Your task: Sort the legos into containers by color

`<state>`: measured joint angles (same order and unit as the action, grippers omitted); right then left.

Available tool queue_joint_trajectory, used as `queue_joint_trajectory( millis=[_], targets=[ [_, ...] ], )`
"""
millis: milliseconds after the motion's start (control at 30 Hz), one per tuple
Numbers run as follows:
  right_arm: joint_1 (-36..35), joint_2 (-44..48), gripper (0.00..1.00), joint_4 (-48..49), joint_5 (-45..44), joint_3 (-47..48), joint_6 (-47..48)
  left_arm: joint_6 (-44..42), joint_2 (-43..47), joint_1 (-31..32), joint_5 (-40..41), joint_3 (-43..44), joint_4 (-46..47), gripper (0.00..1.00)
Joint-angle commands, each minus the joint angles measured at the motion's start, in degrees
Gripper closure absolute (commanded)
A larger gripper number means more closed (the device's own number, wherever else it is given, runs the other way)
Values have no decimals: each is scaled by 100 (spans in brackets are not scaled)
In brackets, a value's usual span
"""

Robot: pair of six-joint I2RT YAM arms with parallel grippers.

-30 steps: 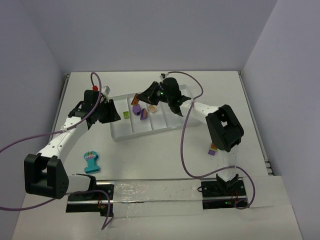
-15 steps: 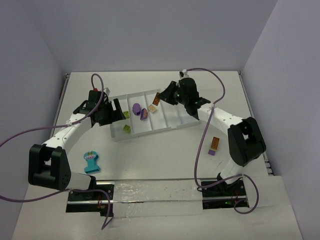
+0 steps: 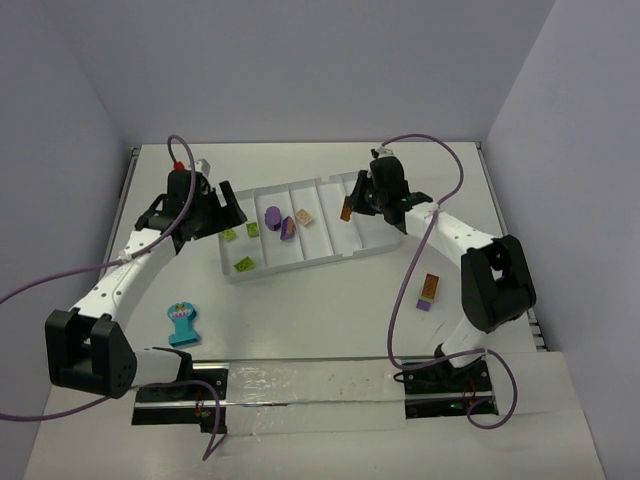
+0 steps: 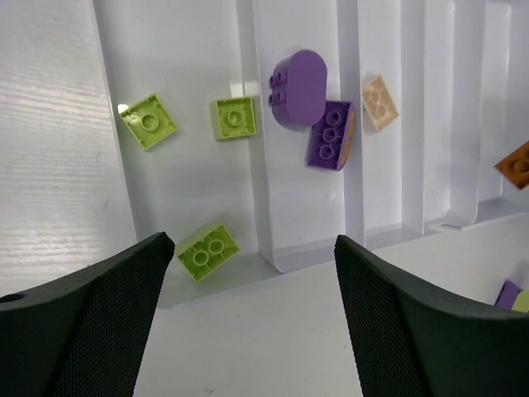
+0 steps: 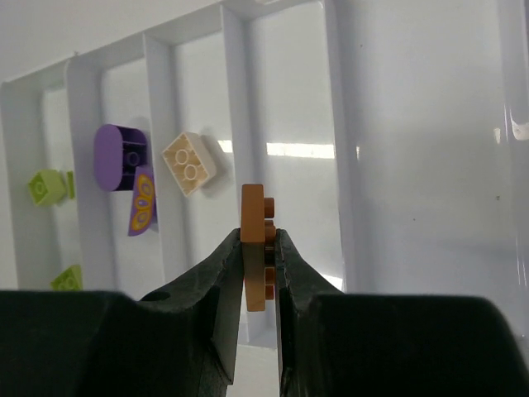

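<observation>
In tray [image 4: 258,215]: three lime legos [image 4: 234,117]; two purple legos [image 4: 297,76]; one tan lego [image 4: 379,102].

No letters, numbers, labels or brand marks can be read anywhere. The white tray [image 3: 325,238], the lime bricks [image 4: 233,117], the orange-brown brick [image 5: 252,211] and the bench [image 3: 320,310] look plain; one purple brick [image 5: 142,203] bears only small yellow ovals.

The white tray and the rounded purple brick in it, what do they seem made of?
The white tray looks like moulded plastic, probably thin, with a glossy finish: its floor shows bright reflected streaks and its dividers have rounded edges. The rounded purple brick looks like hard plastic, smooth with a slight sheen, with crisp moulded studs.
</observation>
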<state>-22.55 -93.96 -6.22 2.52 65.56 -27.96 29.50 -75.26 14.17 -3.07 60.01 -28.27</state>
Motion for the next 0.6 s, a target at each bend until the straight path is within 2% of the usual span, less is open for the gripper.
queue_joint_trajectory(
  millis=[0, 233, 400, 467, 500, 533, 567],
  targets=[
    [0, -309, 100, -249, -238, 409, 382, 230, 360, 19, 513, 174, -268, 12],
    [-13, -643, 100, -232, -17, 668, 423, 326, 561, 16, 654, 30, -386, 12],
    [-48, -875, 96, -267, 56, 870, 462, 412, 607, 23, 805, -13, -477, 12],
    [-58, -1020, 82, -302, 171, 978, 494, 540, 555, 15, 860, -69, -486, 12],
    [-84, -1066, 65, -334, 230, 1043, 520, 580, 510, 15, 854, -88, -466, 12],
    [-92, -1081, 59, -345, 248, 1100, 529, 592, 495, 15, 852, -95, -460, 12],
    [-120, -1066, 49, -372, 230, 1147, 538, 626, 470, 15, 876, -89, -466, 12]
  ],
)
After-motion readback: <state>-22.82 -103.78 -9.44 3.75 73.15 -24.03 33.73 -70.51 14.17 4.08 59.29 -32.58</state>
